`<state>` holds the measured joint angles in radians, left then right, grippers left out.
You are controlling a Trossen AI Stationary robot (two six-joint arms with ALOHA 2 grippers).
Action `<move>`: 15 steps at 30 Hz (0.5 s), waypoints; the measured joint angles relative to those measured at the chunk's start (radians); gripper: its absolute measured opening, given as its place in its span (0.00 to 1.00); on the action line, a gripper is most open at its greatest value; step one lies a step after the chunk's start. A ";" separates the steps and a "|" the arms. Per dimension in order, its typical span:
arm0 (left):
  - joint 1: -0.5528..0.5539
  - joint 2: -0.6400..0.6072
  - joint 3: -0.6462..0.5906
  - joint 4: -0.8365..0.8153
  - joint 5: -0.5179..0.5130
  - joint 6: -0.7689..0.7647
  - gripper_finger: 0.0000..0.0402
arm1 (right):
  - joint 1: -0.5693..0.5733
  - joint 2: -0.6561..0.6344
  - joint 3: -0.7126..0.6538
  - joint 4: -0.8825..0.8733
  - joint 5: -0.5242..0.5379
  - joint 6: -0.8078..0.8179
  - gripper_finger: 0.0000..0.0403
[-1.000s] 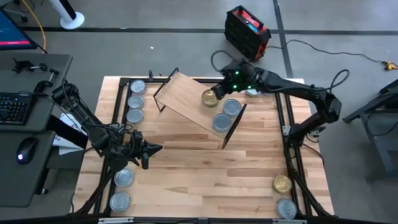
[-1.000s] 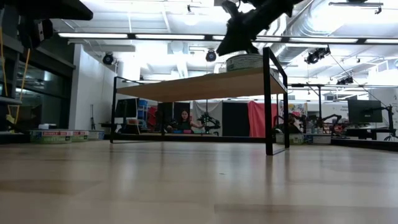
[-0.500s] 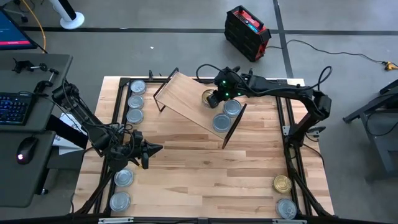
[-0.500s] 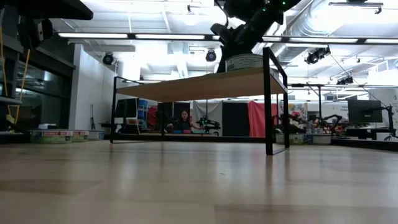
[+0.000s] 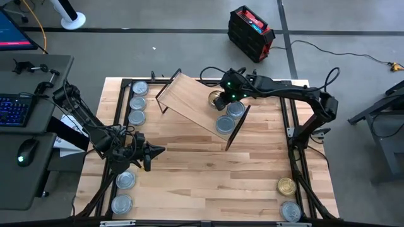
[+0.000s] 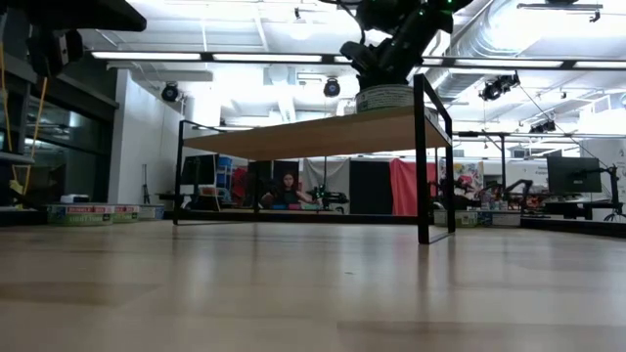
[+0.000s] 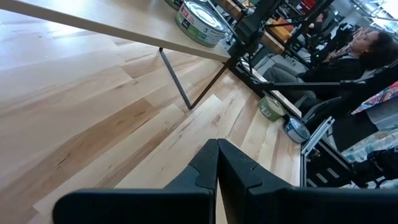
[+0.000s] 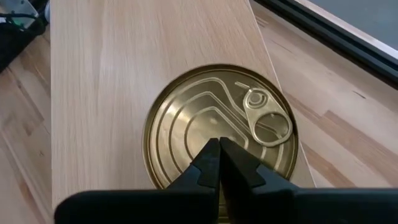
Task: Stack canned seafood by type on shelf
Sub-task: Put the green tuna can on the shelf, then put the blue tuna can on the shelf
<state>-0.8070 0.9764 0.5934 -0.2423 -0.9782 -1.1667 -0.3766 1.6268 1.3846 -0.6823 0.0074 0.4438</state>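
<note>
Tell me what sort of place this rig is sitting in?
Probably a robotics lab or workshop. The low view shows exposed ceiling ducts and strip lights over an open room, a seated person sits at benches behind, and the high view shows a desk with a keyboard beside the plank table.

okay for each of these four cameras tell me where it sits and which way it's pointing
High: overhead, facing straight down on the table, both arms, the shelf.
Low: at tabletop height, facing level across to the shelf; the right gripper drops in from above.
Left wrist: on the left arm, facing across the table; left gripper shut.
Right wrist: above the gold can; right gripper shut.
Shared: high and right wrist both show the gold can.
</note>
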 joint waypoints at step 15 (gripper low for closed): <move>0.000 0.000 0.000 0.000 0.000 0.006 0.00 | 0.051 -0.249 -0.026 -0.032 -0.011 0.002 0.00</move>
<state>-0.8070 0.9762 0.5934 -0.2423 -0.9779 -1.1610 -0.3256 1.3779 1.3587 -0.7141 -0.0037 0.4462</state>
